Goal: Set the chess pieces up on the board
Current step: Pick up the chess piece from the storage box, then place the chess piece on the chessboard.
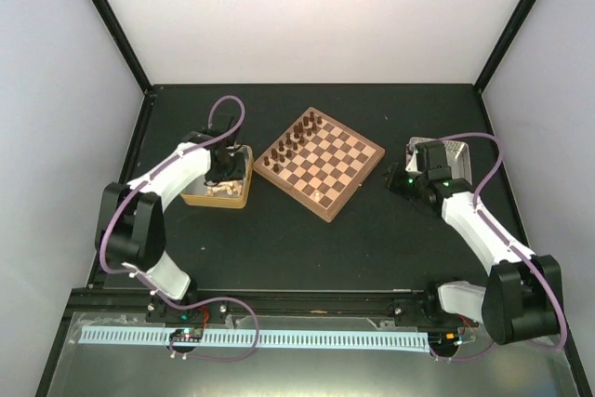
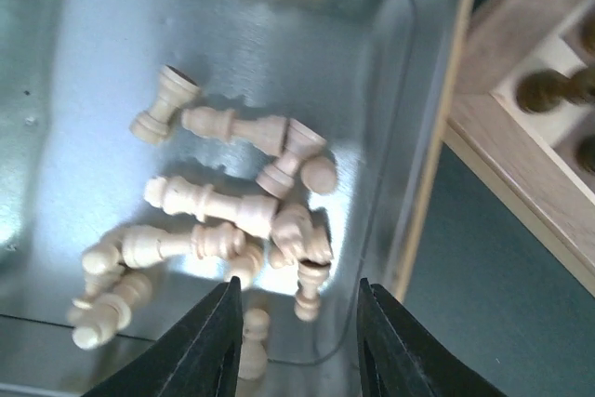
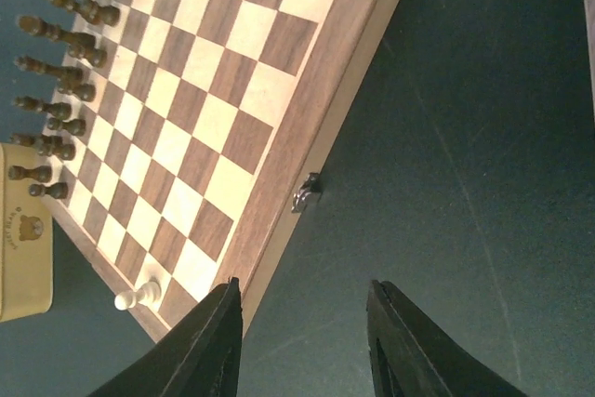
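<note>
Over the tray (image 1: 216, 202), top view, the left gripper (image 1: 226, 169) hangs nearest the pale chess pieces (image 1: 221, 190).
Left wrist: fingers wide apart, empty; one toppled piece (image 2: 308, 290) lies below between them, long axis crossing their closing line. Right wrist: the right gripper (image 3: 302, 299) gapes empty beside the board (image 3: 214, 90).

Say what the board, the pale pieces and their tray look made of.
Board: wood, it seems, with grain showing on the brown rim and a satin finish. Pale pieces: likely turned, unstained wood, matte cream. Tray: the inside looks like bare sheet metal, silvery with blurred reflections.
</note>
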### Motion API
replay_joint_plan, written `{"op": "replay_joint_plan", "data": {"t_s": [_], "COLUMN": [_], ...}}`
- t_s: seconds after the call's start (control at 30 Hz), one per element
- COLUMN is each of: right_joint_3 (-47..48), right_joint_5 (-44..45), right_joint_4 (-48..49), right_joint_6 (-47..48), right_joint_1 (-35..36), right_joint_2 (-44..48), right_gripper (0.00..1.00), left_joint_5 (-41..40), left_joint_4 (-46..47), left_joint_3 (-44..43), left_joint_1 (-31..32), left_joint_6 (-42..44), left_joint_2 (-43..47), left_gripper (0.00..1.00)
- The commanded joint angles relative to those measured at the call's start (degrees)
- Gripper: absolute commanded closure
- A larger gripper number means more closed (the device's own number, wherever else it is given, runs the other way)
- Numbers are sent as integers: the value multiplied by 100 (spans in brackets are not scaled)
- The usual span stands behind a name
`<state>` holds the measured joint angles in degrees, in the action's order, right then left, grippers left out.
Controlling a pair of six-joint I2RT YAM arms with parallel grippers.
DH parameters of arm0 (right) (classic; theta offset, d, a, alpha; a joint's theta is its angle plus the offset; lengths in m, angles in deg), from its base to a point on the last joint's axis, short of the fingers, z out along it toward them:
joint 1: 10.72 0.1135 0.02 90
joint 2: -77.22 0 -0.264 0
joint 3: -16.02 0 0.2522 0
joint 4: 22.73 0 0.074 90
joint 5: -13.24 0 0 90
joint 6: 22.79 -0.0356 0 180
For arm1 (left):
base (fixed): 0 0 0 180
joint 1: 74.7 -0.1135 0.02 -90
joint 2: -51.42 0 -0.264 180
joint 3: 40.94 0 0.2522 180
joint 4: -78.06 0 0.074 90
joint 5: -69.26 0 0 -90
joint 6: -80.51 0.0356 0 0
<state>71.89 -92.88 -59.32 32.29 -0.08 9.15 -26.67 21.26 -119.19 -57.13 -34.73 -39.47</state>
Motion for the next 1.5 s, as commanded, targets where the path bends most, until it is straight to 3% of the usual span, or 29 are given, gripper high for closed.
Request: {"op": "replay_joint_plan", "data": {"t_s": [0.0, 0.23, 0.4, 0.63, 1.07, 1.23, 1.47], "right_joint_3": [276, 886, 1116, 975, 756, 660, 322], "right_joint_5": [267, 417, 421, 484, 628, 623, 629], "right_joint_4": [117, -277, -512, -157, 250, 502, 755], "right_joint_6": [-138, -138, -109, 10, 251, 103, -76], "right_joint_1": [173, 383, 434, 538, 568, 564, 560], "right_joint_2": [-328, -868, -1004, -855, 160, 280, 121], "right_gripper": [61, 65, 68, 71, 70, 70, 70], "left_joint_5": [204, 652, 639, 364, 153, 797, 1549], "left_joint_4": [-210, -403, -292, 116, -206, -301, -446], "left_joint_3": [-501, -758, -694, -527, -431, -697, -1485], "left_joint_1": [-352, -420, -439, -446, -208, 113, 1028], "left_joint_6": [153, 306, 233, 204, 410, 674, 845], "left_joint_2": [-427, -965, -1176, -1252, 367, 469, -35], "left_gripper": [65, 67, 75, 98, 98, 98, 97]}}
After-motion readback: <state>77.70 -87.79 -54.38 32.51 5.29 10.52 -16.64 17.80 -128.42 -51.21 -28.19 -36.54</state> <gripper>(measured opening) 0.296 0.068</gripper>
